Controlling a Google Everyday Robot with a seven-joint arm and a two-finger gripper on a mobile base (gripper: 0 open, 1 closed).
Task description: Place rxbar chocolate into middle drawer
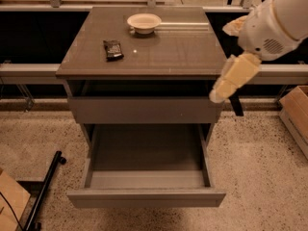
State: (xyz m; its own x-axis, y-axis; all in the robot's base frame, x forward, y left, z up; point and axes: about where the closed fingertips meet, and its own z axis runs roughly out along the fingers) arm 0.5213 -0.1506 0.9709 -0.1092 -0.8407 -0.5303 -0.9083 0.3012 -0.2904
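The rxbar chocolate [113, 49], a small black bar, lies flat on the left part of the cabinet top. The middle drawer [146, 197] is pulled far out below the cabinet, and its long grey tray holds nothing. My white arm comes in from the upper right. My gripper [235, 105] shows as a pale end piece hanging by the cabinet's right front corner. It is well to the right of the bar, above the drawer's right side, and holds nothing that I can see.
A round cream-white bowl [144, 23] stands at the back of the cabinet top [173, 52]. The upper drawer [144, 110], with the taller plain front, is closed. A cardboard box [296, 114] sits on the floor at right. A black pole [45, 189] lies at lower left.
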